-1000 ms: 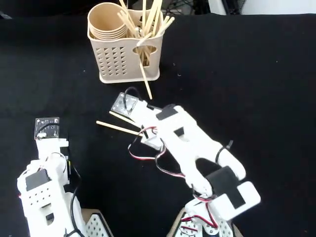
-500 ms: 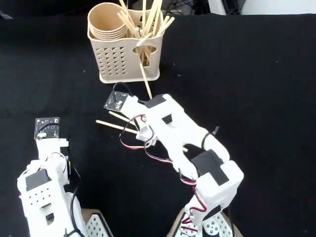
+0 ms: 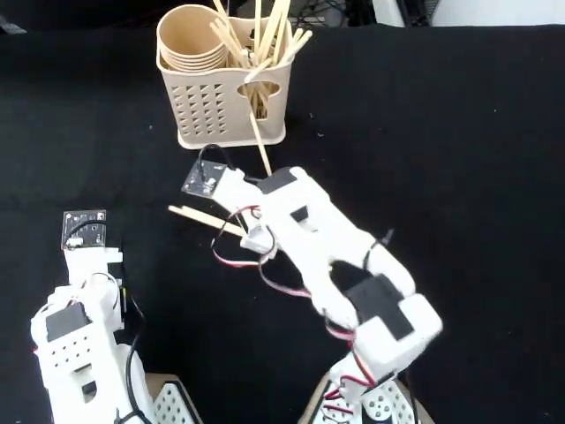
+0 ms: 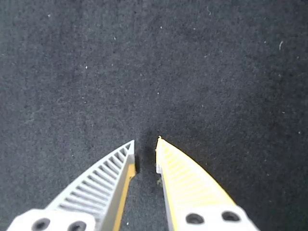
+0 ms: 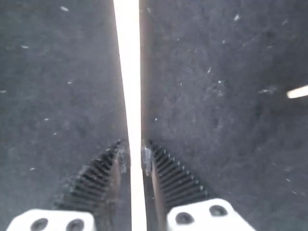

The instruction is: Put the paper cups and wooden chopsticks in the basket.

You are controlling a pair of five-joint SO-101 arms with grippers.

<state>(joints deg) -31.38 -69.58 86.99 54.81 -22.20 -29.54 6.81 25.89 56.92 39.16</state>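
A beige basket (image 3: 221,110) stands at the back of the table. It holds a stack of paper cups (image 3: 190,42) and several wooden chopsticks (image 3: 265,31), and one more chopstick leans against its front (image 3: 259,141). A chopstick (image 3: 201,217) is held just above the black cloth in front of the basket, with a second one close alongside. My right gripper (image 5: 134,151) is shut on the pair (image 5: 129,72) low over the cloth. Another stick's end (image 5: 298,91) shows off to the side. My left gripper (image 4: 146,143) is partly open and holds nothing, over bare cloth at the near left.
The right arm (image 3: 318,256) stretches diagonally from the near edge towards the basket. The left arm (image 3: 75,327) sits folded at the near left corner. Black cloth (image 3: 459,159) covers the whole table.
The right arm has swung left and towards the basket. The chopsticks in front of the basket have shifted slightly towards the back left with it. The left arm has not moved.
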